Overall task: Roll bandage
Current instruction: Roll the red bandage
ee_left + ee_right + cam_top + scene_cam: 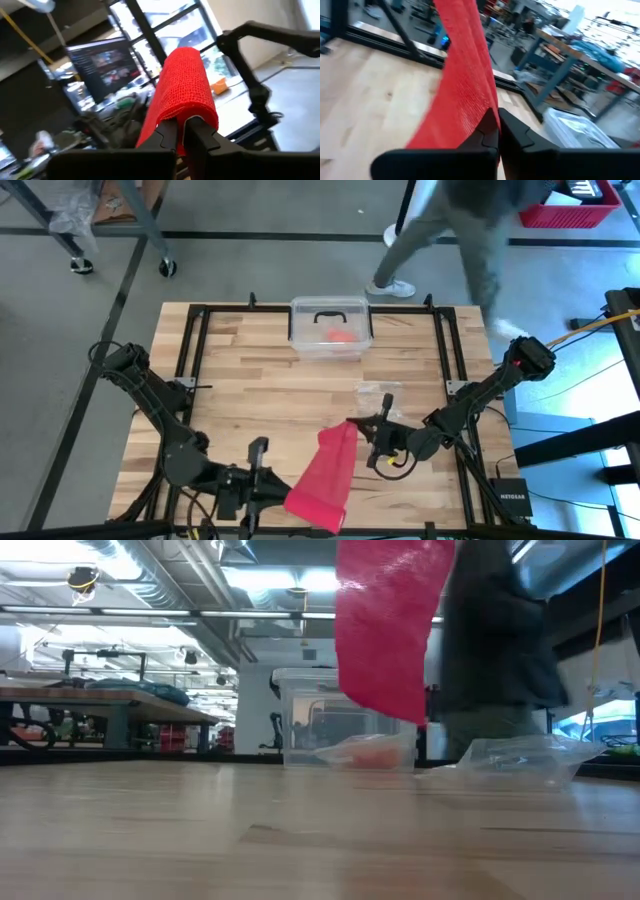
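Wooden slat table [280, 395] sits below; long bright red soft cloth bandage [325, 475] hangs above it between both arms. Left gripper [181, 131] is clamped on one end, right gripper [498, 131] pinched shut on the other. Risk: thin edge grips, so pulling taut could slip the cloth.

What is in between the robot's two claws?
The long bright red cloth bandage stretches between them, lifted off the wooden table. The left gripper pinches one end, the right gripper the other. The high view shows it best.
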